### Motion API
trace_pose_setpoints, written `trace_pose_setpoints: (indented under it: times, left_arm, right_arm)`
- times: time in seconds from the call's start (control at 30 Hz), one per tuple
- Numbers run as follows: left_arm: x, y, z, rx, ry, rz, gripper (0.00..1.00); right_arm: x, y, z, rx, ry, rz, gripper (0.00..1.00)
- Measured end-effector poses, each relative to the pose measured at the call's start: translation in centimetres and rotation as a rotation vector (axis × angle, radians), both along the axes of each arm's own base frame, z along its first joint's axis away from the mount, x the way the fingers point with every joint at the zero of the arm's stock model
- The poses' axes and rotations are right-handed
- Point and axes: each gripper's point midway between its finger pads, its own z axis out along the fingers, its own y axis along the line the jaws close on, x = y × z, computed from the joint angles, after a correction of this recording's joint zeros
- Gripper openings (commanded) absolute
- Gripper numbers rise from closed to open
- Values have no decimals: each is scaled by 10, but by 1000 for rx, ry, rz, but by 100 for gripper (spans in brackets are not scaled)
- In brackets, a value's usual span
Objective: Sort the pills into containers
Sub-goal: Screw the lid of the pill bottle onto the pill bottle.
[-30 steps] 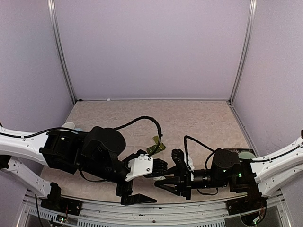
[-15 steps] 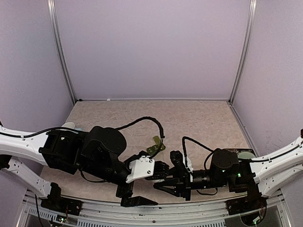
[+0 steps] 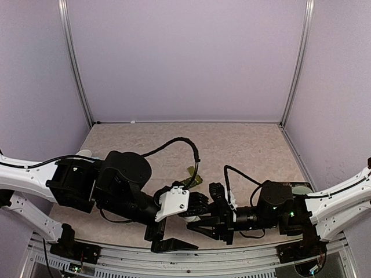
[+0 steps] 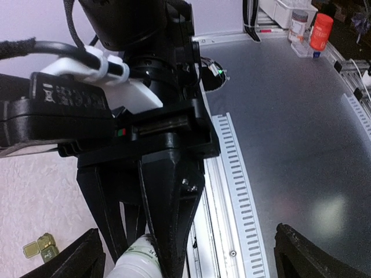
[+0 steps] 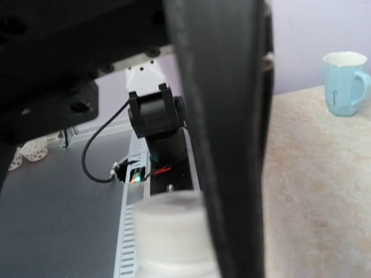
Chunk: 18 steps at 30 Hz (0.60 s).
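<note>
Top external view: both arms meet low at the near edge of the table (image 3: 249, 145), wrists almost touching
Right gripper (image 3: 196, 223): fingers drawn in and clamped on a white bottle (image 4: 137, 262), gripped near its top as far as the left wrist view shows
Left gripper (image 3: 164, 238): fingers spread wide, the bottle between them, facing the right gripper
Pill-box (image 3: 192, 172): on the table just beyond the two wrists, apart from both grippers, partly crossed by the left arm's black cable (image 3: 186, 141); whether its lids are open cannot be told
Risk, drop: the bottle hangs close to the slotted rail (image 4: 232, 191) at the table's edge, so a slip in the grip could send it off the table
Risk, collision: the two grippers are so close that a small misjudged approach could knock the bottle askew or jam finger against finger
Risk, cable: a swing of the left arm might drag the loop across the pill-box and shift it
Risk, spill: if the bottle is opened or tipped away from the pill-box, pills would likely scatter on the table
</note>
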Motion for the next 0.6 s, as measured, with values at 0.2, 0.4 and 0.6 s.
trace_pose_setpoints:
  times: [0.2, 0.4, 0.6]
  left_arm:
    - [23, 14, 21, -139, 86, 82, 99]
    - [46, 27, 60, -360, 233, 166, 99]
    - [42, 9, 72, -441, 361, 148, 99]
  right_arm:
    - [9, -15, 6, 67, -21, -43, 16]
    - [21, -34, 28, 165, -61, -130, 16]
    - [27, -37, 42, 214, -91, -169, 16]
